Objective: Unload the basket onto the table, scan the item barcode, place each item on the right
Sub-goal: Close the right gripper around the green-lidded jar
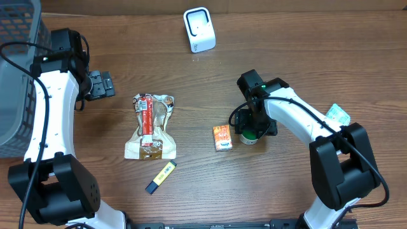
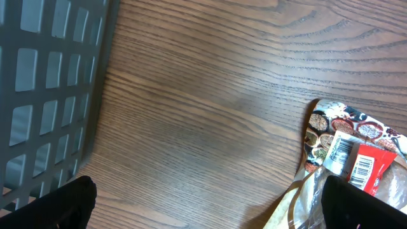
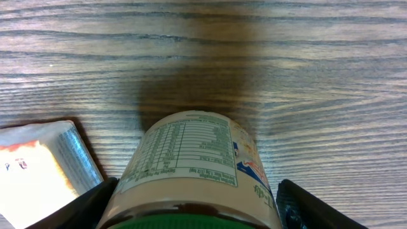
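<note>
Right gripper (image 1: 254, 125) straddles the jar (image 3: 191, 152).
I can't tell if its jaws pinch the jar; my left gripper (image 1: 102, 84) stands spread wide near the bag (image 1: 151, 127).

A small jar (image 3: 191, 159) with a green lid and a cream nutrition label stands upright, well apart from the white scanner (image 1: 199, 29).

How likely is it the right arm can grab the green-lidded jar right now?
Likely yes: the right claw straddles the jar, one finger on each side. The orange packet lies close beside one finger but doesn't appear to block it.
</note>
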Controlling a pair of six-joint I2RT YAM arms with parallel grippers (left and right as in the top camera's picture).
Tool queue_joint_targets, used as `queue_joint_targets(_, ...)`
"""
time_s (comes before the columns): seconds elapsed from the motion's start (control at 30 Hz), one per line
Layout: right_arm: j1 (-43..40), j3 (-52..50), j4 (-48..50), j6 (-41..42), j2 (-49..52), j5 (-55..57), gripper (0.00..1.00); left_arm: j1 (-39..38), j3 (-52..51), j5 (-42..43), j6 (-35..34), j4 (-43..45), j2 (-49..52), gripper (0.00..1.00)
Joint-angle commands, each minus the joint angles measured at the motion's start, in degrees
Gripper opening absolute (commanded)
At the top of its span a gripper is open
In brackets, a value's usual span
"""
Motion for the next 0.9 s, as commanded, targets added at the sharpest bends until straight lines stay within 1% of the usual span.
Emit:
queue_joint_targets(0.0, 0.26, 1.27, -0.24, -0.22, -1.33, 0.83, 0.78, -0.13, 0.13, 0.11, 1.07, 0.04, 0.00, 1.00)
queue_joint_targets(0.3, 0.31, 1.70, -0.33, -1.38, -1.33, 0.81, 0.80, -0.13, 0.13, 0.11, 1.07, 0.04, 0.00, 1.00)
queue_joint_targets(0.4, 0.31, 3.89, -2.97, -1.90, -1.33, 0.83, 0.82, -0.13, 0.13, 0.11, 1.07, 0.04, 0.00, 1.00)
queue_joint_targets(0.5, 0.35, 5.35, -4.35, -1.88, -1.33, 0.83, 0.83, -0.13, 0.13, 0.11, 1.09, 0.04, 0.00, 1.00)
queue_joint_targets(0.7, 0.35, 5.31, -6.97, -1.25, -1.33, -0.70, 0.83, -0.13, 0.13, 0.11, 1.07, 0.04, 0.00, 1.00)
queue_joint_targets(0.87, 0.39, 5.27, -7.08, -1.25, -1.33, -0.90, 0.83, -0.13, 0.13, 0.11, 1.07, 0.02, 0.00, 1.00)
